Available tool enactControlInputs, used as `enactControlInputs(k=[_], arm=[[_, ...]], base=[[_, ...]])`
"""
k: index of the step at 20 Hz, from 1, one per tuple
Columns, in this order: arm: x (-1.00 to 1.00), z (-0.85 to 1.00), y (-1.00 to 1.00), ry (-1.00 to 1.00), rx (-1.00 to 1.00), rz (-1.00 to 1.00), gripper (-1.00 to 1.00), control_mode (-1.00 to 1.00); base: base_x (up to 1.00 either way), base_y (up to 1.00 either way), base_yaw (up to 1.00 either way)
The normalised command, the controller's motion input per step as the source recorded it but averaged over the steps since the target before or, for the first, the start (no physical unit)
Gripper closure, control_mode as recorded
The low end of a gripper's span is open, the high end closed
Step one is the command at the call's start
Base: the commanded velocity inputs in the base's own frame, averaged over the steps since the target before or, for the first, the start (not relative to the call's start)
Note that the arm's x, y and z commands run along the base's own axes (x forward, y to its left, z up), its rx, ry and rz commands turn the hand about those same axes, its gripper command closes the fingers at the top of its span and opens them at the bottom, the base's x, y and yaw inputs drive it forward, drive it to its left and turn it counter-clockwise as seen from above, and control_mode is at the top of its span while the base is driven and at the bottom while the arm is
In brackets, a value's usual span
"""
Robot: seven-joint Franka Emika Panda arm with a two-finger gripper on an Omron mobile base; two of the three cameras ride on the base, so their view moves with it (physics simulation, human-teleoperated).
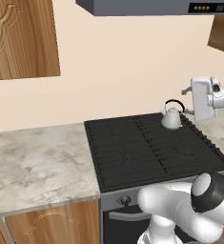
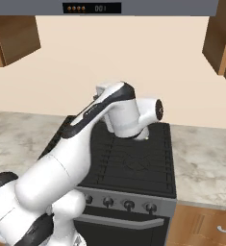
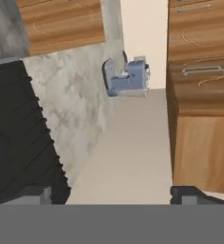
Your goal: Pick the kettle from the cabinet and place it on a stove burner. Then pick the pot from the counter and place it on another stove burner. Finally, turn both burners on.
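The gripper (image 3: 111, 193) stands wide open and empty, its two dark fingertips framing a sideways look along the counter (image 3: 75, 109) past the stove's (image 3: 13, 143) edge toward a boxy blue-grey coffee machine and a wooden cabinet (image 3: 201, 95). The hand (image 1: 206, 97) hangs beside the kettle (image 1: 171, 116), which sits upright on a rear burner (image 1: 175, 126) at the stove's back right. Risk, as judged here: a careless swing of the arm (image 2: 85, 129) could clip the kettle's thin black arched handle and tip or slide it off the grate. The kettle is small, silver-grey and cone-shaped. The pot appears yet to be fetched, and both burners remain to be lit.
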Motion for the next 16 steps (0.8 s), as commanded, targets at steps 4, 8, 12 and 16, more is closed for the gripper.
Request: enactControlInputs(k=[4,8,12,16], arm=[[-0.52,0.04,0.36,-0.25,-0.15,-0.17,-1.0,-1.0],[-0.55,0.17,0.36,-0.24,-0.16,-0.15,-1.0,-1.0],[-0.49,0.24,0.21,-0.16,-0.16,-0.08,-1.0,-1.0],[-0.5,0.01,0.02,-0.1,-0.1,0.0,-1.0,-1.0]], base=[[0.0,0.0,0.0],[0.0,0.0,0.0],[0.0,0.0,0.0],[0.0,0.0,0.0]])
